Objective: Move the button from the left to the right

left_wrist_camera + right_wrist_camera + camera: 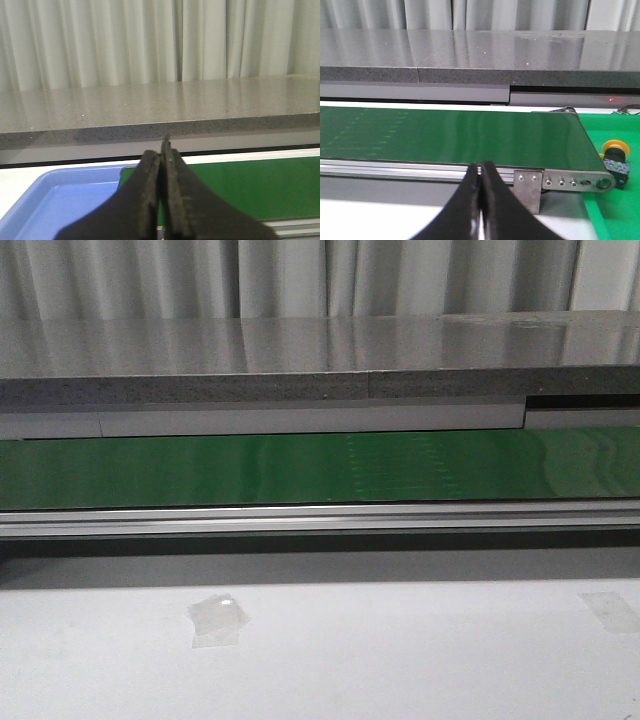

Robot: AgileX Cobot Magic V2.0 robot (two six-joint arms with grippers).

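Observation:
The button, with a yellow-orange round cap on a black body with a small green mark, lies on a green surface just past the end of the green conveyor belt in the right wrist view. My right gripper is shut and empty, in front of the belt's metal rail, well apart from the button. My left gripper is shut and empty, near the other end of the belt. Neither gripper nor the button shows in the front view.
A blue tray sits by the belt's end in the left wrist view. A grey stone counter runs behind the belt. A metal bracket is at the belt's end. Two tape patches lie on the white table.

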